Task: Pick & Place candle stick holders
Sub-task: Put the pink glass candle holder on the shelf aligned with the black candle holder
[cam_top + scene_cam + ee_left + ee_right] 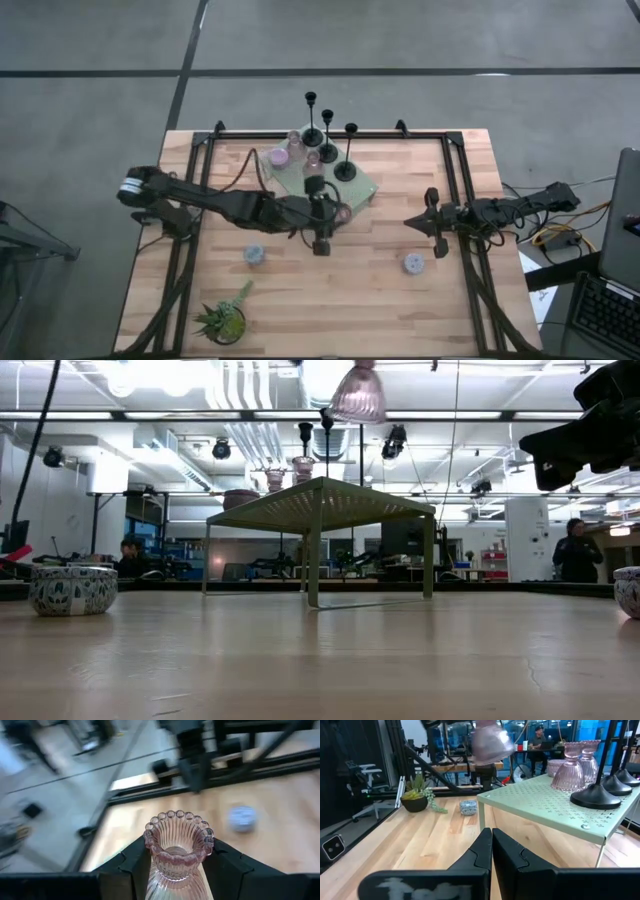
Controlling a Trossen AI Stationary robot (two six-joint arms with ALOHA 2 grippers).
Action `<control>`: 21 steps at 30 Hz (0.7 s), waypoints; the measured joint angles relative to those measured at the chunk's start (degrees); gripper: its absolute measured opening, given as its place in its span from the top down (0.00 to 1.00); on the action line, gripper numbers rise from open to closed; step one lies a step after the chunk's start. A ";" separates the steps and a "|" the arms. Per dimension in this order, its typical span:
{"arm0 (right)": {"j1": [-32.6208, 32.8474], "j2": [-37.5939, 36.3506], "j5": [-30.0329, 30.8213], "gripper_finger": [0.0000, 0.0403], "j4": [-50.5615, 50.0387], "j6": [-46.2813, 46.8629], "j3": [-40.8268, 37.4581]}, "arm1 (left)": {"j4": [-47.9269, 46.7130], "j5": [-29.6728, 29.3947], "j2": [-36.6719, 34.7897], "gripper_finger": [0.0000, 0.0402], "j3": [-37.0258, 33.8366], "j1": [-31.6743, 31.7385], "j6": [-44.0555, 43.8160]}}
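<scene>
The left gripper (175, 870) is up in the air beside the front edge of the green perforated metal stand (366, 190), its jaws pinching a ribbed pink glass candle holder with a beaded rim (178, 851) by the body, one dark finger (131, 865) on each side. In the low view that pink holder (358, 395) hangs clear above the stand's top.

On the stand sit three black candle stick holders with round bases and thin tall stems (345, 170), and next to them more pink glass holders (568, 770), upright and close together.

Down on the wooden tabletop (330, 300), two short pale blue-grey patterned cups: one (255, 255) nearer the left arm, one (413, 263) near the right. A small spiky green potted plant (222, 320) stands at the front left corner.

The right gripper (491, 842) waits off to the right of the stand, jaws pressed together, holding nothing.

A person (577, 550) stands in the room behind.
</scene>
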 joint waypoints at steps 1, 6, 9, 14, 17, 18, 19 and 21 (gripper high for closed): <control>-0.02 0.02 0.02 0.98 0.00 0.00 0.00 | 0.91 -1.95 -0.60 0.60 -1.11 0.21 -0.30; -0.01 0.00 0.01 0.98 0.01 -0.02 0.00 | 10.74 -11.87 -2.16 0.60 -8.67 1.89 -6.99; -0.02 0.00 0.02 0.98 0.02 0.00 0.00 | 12.81 -17.80 -2.05 0.60 -12.68 3.07 -12.06; 0.00 -0.02 0.00 0.98 0.01 0.00 0.00 | 21.54 -18.02 -2.05 0.60 -17.75 5.22 -14.59; 0.00 -0.02 0.00 0.98 0.01 0.00 0.00 | 24.39 -17.59 -2.05 0.60 -19.97 6.22 -15.54; 0.00 -0.02 0.02 0.98 0.00 0.00 0.00 | 25.26 -17.52 -2.04 0.60 -20.44 6.60 -15.98; -0.02 -0.02 0.02 0.98 0.00 -0.01 0.00 | 25.88 -17.49 -2.05 0.60 -20.82 7.03 -16.51; -0.01 -0.02 0.01 0.98 0.02 0.00 0.00 | 26.14 -17.21 -1.78 0.60 -21.12 7.82 -17.77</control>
